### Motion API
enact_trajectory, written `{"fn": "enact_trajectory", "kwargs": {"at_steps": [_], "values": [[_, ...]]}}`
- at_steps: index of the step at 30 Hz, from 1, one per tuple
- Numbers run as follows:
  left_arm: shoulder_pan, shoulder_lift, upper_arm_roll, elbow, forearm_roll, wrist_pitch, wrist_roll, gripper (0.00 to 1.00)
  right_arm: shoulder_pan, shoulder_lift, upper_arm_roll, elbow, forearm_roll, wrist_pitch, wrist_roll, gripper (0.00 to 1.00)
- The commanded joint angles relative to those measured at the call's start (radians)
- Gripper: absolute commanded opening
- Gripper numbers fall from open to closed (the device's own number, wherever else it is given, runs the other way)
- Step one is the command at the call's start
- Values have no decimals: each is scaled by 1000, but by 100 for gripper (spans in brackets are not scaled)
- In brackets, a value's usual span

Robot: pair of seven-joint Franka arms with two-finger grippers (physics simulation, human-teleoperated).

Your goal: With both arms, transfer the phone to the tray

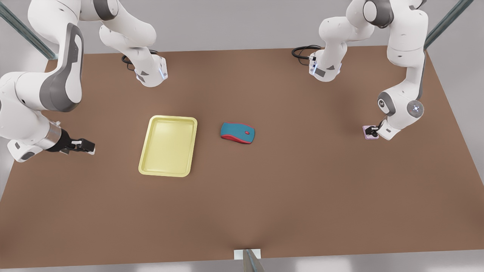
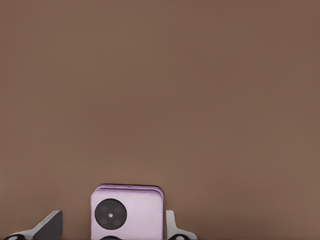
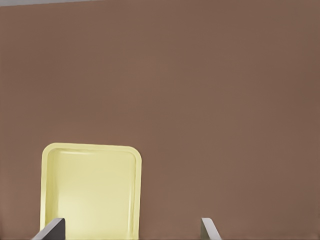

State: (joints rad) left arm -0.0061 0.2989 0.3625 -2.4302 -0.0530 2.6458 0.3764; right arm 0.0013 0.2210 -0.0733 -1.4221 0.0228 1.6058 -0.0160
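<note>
At the front view's right the left gripper [image 1: 372, 131] straddles the pink phone [image 1: 367, 133] lying on the brown table [image 1: 264, 189], fingers spread with one still clear of it, while the right gripper [image 1: 87, 145] waits open beside the empty yellow tray [image 1: 191, 145], the teal-and-red mouse [image 1: 238, 133] between them.

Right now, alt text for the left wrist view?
A pale pink flip phone with a round black camera lens lies on the brown table, between the left gripper's open fingers, one finger close beside it, the other standing off.
</note>
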Motion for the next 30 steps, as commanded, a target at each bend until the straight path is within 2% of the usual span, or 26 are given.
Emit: {"fn": "enact_trajectory", "kwargs": {"at_steps": [1,13,15,17,30], "values": [[0,5,-4,0,-5,20,90,100,6,-2,1,0,0,-15,4,100],[-2,62,-13,0,-16,52,90,100,9,-11,6,3,-12,-44,-2,100],[-2,63,-13,0,-14,52,90,89,11,-9,6,3,-11,-43,1,100],[-2,65,-13,0,-16,52,90,84,9,-9,6,3,-11,-43,-4,100],[-5,66,-20,6,-18,40,84,77,8,-6,6,3,0,-37,-4,100]]}}
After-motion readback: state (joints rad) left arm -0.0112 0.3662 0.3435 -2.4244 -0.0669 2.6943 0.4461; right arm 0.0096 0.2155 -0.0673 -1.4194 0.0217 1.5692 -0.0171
